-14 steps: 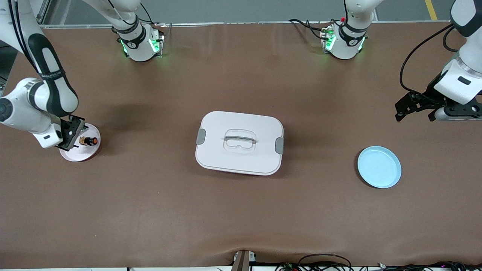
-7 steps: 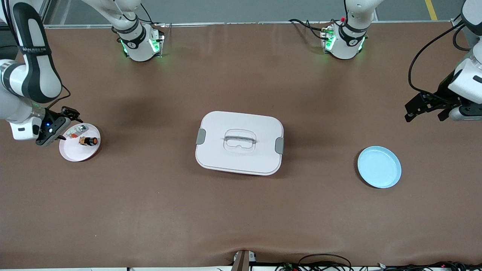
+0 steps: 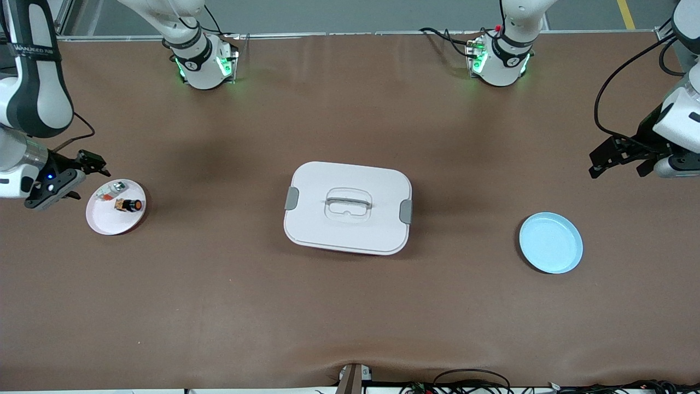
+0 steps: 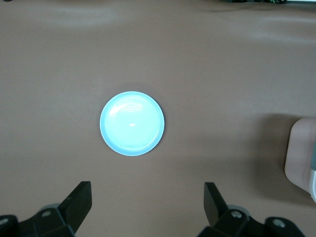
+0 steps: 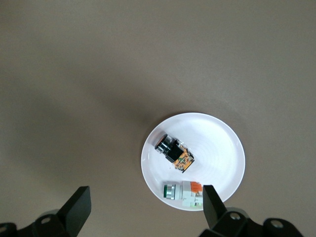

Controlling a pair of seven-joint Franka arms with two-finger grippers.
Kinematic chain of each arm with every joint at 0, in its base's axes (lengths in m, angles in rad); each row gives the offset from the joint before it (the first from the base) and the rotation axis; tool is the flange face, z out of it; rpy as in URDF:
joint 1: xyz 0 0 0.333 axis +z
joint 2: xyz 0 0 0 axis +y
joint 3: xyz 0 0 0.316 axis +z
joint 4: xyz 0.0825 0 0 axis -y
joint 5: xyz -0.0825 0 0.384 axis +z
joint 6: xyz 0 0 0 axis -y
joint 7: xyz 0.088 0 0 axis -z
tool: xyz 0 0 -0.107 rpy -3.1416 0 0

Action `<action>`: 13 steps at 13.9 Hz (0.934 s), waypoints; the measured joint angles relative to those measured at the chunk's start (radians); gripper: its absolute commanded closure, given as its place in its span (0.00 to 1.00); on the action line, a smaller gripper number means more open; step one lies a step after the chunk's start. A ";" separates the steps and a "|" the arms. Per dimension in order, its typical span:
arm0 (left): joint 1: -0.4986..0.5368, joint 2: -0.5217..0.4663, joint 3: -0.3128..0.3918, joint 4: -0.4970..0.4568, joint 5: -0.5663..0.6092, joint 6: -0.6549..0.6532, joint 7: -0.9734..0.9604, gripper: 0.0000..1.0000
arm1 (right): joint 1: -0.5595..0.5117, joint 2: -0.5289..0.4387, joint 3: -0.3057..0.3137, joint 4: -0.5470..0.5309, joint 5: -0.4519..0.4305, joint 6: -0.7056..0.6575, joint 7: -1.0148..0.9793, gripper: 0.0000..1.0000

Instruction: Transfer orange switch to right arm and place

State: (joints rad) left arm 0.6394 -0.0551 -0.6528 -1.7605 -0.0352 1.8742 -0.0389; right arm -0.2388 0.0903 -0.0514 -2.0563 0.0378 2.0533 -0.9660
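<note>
The orange switch (image 3: 130,205) is a tiny black push-button with an orange face. It lies on its side on a small white plate (image 3: 109,221) toward the right arm's end of the table. In the right wrist view the switch (image 5: 174,151) rests near the middle of the plate (image 5: 219,143). My right gripper (image 3: 82,178) is open and empty, up over the table just beside the plate; it also shows in the right wrist view (image 5: 146,205). My left gripper (image 3: 618,163) is open and empty, and that arm waits over its end of the table; it also shows in the left wrist view (image 4: 147,203).
A small white-and-grey part (image 3: 112,189) with a red bit shares the white plate (image 5: 185,190). A white lidded box (image 3: 348,207) with a handle sits mid-table. A light blue plate (image 3: 550,242), empty, lies toward the left arm's end (image 4: 132,123).
My right gripper has drawn back off the white plate toward its end of the table, leaving the orange switch lying there and uncovering the white-and-grey part. My left gripper has shifted slightly outward.
</note>
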 measured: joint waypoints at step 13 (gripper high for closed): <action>-0.082 0.001 0.090 0.004 0.000 0.000 0.001 0.00 | 0.194 -0.007 0.004 0.315 -0.072 -0.350 0.484 0.00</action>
State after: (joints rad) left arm 0.5573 -0.0539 -0.5624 -1.7560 -0.0352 1.8742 -0.0382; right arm -0.0448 0.0837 -0.0469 -1.7409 -0.0346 1.7031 -0.4825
